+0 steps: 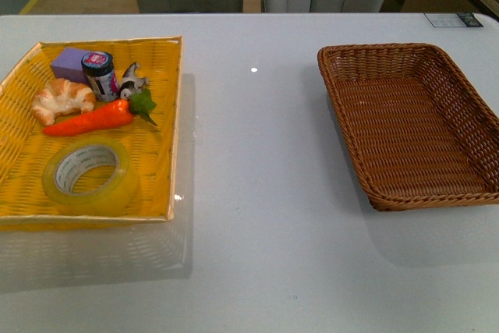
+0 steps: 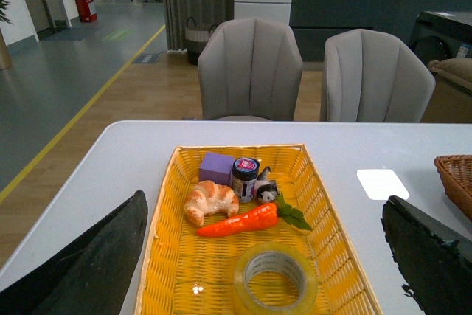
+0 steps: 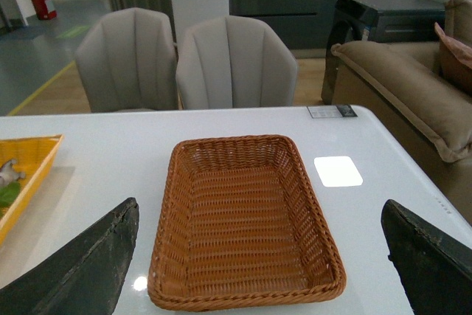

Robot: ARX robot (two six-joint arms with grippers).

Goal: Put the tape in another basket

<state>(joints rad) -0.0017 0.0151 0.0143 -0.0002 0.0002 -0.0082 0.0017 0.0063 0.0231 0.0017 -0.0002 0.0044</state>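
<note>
The tape (image 1: 88,175), a wide yellowish translucent roll with a white printed core, lies flat in the near part of the yellow woven tray (image 1: 168,138) on the left of the table. It also shows in the left wrist view (image 2: 275,279). The dark brown wicker basket (image 1: 475,126) stands empty on the right; it is in the middle of the right wrist view (image 3: 166,256). My left gripper (image 2: 269,267) is open, above and short of the tape. My right gripper (image 3: 258,267) is open, above and short of the basket's near end. Neither arm shows in the front view.
In the yellow tray (image 2: 339,256) behind the tape lie a carrot (image 1: 97,118), a croissant (image 1: 62,98), a dark jar (image 1: 100,75), a purple block (image 1: 70,64) and a small black-and-white figure (image 1: 132,79). Two grey chairs (image 2: 251,71) stand beyond the table's far edge.
</note>
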